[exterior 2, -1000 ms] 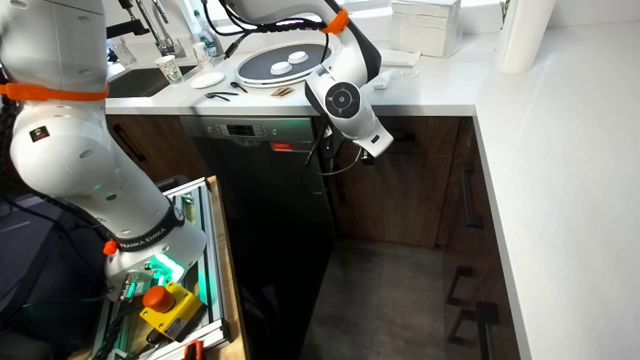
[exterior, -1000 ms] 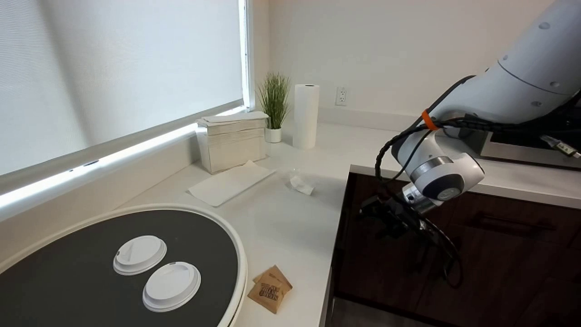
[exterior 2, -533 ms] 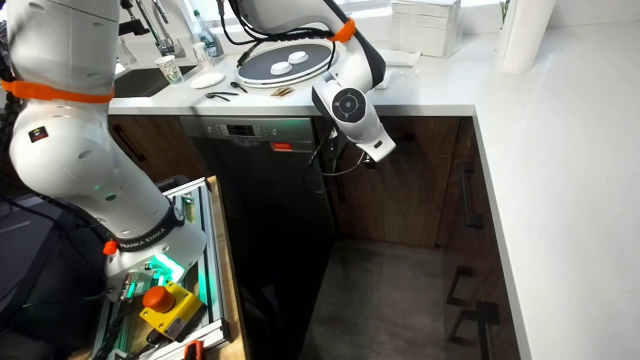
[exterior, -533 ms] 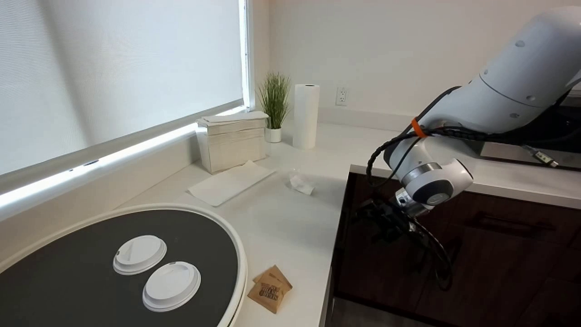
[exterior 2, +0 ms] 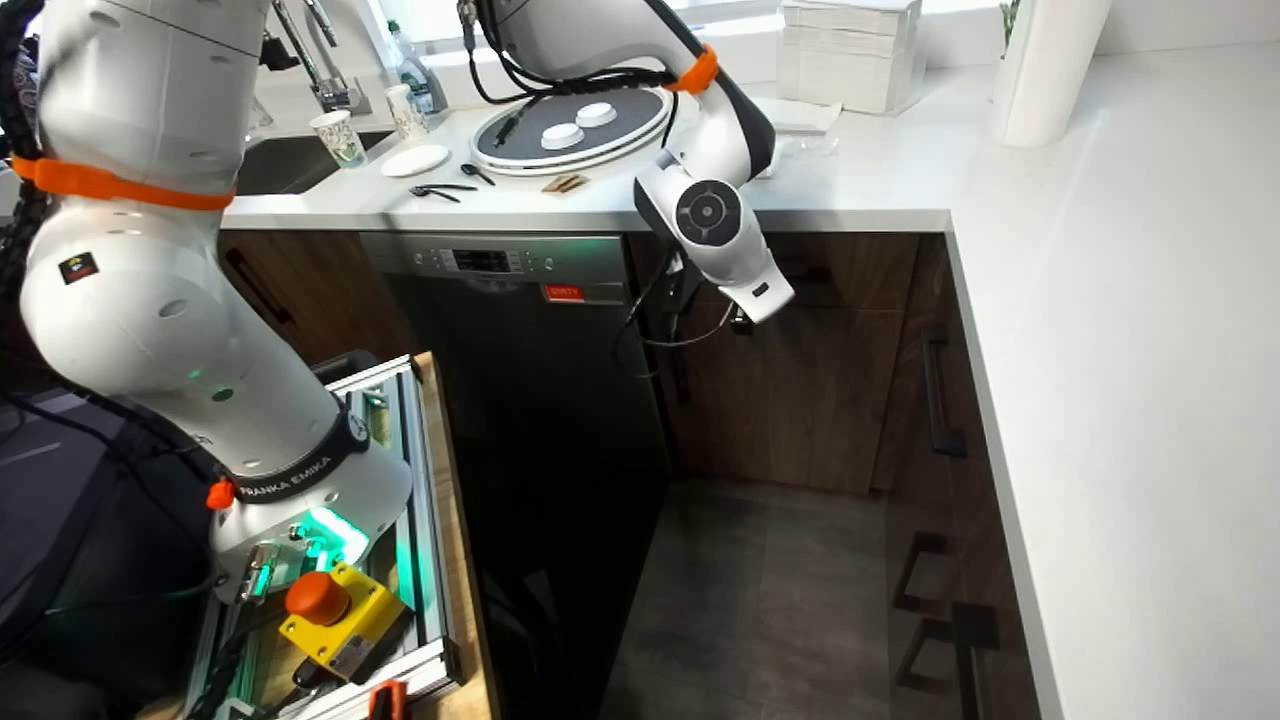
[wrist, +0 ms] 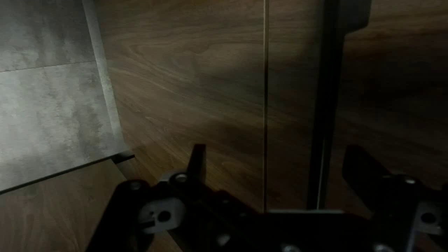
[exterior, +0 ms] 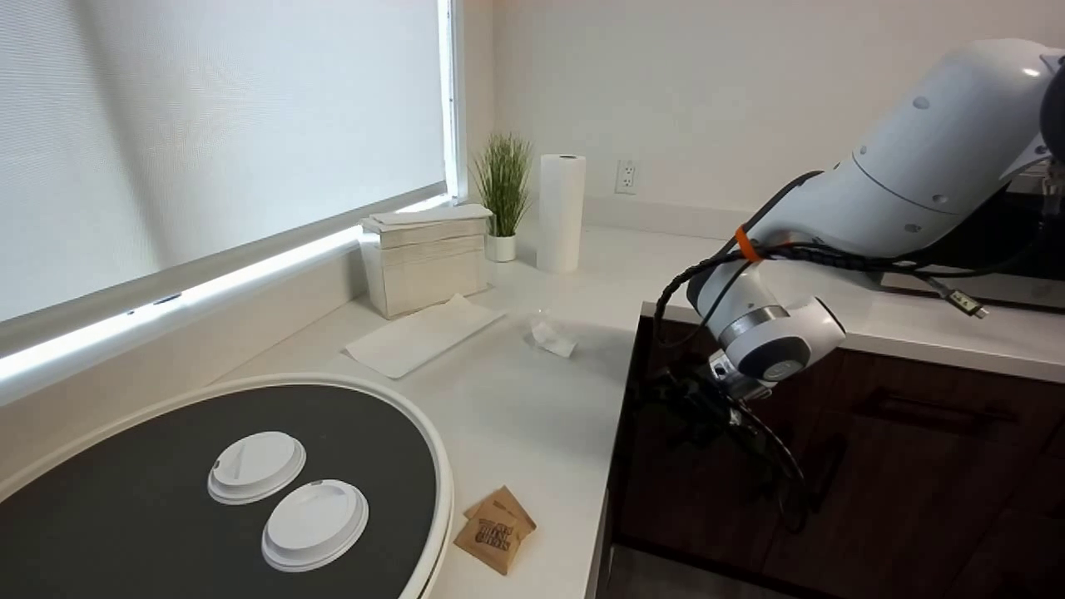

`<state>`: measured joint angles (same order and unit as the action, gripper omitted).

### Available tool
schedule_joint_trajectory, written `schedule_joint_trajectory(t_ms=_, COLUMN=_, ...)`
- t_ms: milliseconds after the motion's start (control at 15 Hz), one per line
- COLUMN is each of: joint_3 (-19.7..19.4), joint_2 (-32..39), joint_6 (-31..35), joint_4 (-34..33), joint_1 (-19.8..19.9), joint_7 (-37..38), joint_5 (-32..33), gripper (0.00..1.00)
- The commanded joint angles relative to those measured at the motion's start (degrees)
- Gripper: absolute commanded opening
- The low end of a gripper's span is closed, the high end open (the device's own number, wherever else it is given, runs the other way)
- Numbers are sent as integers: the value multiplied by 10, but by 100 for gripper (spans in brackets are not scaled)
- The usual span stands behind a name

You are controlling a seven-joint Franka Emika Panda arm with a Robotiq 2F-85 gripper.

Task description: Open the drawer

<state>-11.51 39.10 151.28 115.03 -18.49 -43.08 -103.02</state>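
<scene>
The drawer is shut, its dark brown wood front (exterior 2: pixel 865 270) under the white counter in an exterior view. In the wrist view the drawer front (wrist: pixel 395 80) lies right of a thin seam, with a long dark bar handle (wrist: pixel 327 105) on it. The pale inner box is hidden. My gripper (wrist: pixel 276 154) is open and empty. In the wrist view the handle appears between its fingers, nearer the right finger; I cannot tell how far it is in depth. In an exterior view the dark gripper (exterior: pixel 666 399) is beside the counter edge, below its top.
A taller cabinet door (wrist: pixel 196 87) lies below the drawer. Cabinets with dark handles (exterior 2: pixel 938 395) stand at a right angle. A dishwasher (exterior 2: pixel 520 340) is beside the drawer. The counter (exterior: pixel 532 416) overhangs and bears a round tray (exterior: pixel 424 416). Loose cables (exterior: pixel 790 474) hang from the wrist.
The arm has moved left and slightly down in an exterior view, bringing the gripper closer to the counter edge. The drawer and counter items have not moved.
</scene>
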Motion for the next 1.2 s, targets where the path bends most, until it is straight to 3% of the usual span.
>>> schedule_joint_trajectory(t_ms=0, joint_3=2, joint_2=27, joint_6=23, joint_4=-29, joint_1=-7, joint_7=26, joint_5=-7, gripper=100)
schedule_joint_trajectory(t_ms=867, joint_3=-2, joint_2=57, joint_6=28, joint_4=-43, joint_1=-16, joint_7=54, joint_5=25, gripper=100)
schedule_joint_trajectory(t_ms=933, joint_3=-4, joint_2=50, joint_6=20, joint_4=-35, joint_1=-13, joint_7=52, joint_5=32, gripper=100)
schedule_joint_trajectory(t_ms=1000, joint_3=31, joint_2=44, joint_6=34, joint_4=-30, joint_1=22, joint_7=51, joint_5=57, gripper=100)
schedule_joint_trajectory(t_ms=1133, joint_3=37, joint_2=41, joint_6=29, joint_4=-16, joint_1=36, joint_7=62, joint_5=96, gripper=100)
